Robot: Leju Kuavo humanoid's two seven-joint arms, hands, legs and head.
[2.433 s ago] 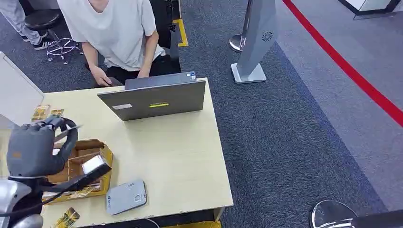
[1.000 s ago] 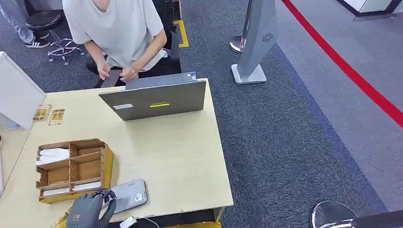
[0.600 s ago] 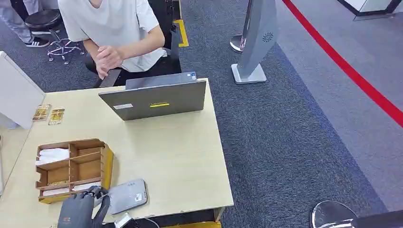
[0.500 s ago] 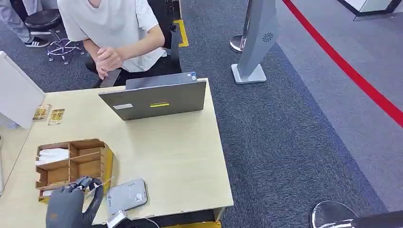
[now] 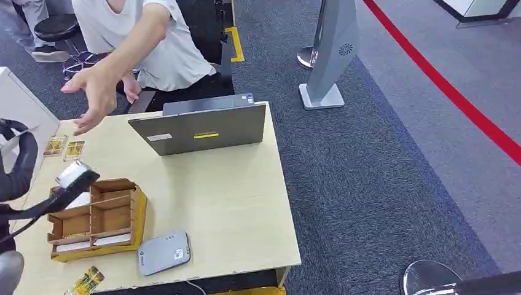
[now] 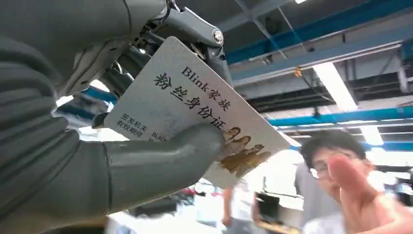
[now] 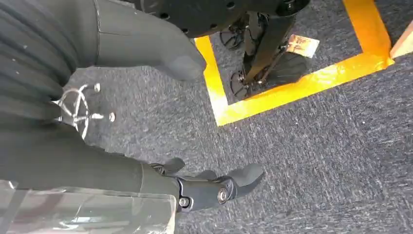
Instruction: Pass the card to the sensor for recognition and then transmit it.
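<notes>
My left hand (image 5: 15, 165) is raised at the table's far left. In the left wrist view it (image 6: 97, 146) pinches a white printed card (image 6: 195, 107) between thumb and fingers. A person's open hand (image 5: 93, 92) stretches over the table's far left corner toward my hand, and shows close to the card in the wrist view (image 6: 363, 195) without touching it. The grey card sensor (image 5: 163, 253) lies flat near the table's front edge. My right hand (image 7: 204, 187) hangs over the carpet, fingers apart and holding nothing.
A wooden compartment box (image 5: 95, 216) stands left of the sensor. A grey laptop (image 5: 199, 126) is at the table's far side, in front of the seated person. Two loose cards (image 5: 64, 148) lie at the far left, another (image 5: 86, 281) at the front edge.
My left hand has lifted from beside the sensor at the front edge up to the far left with the card. The person's arm has stretched out toward it.
</notes>
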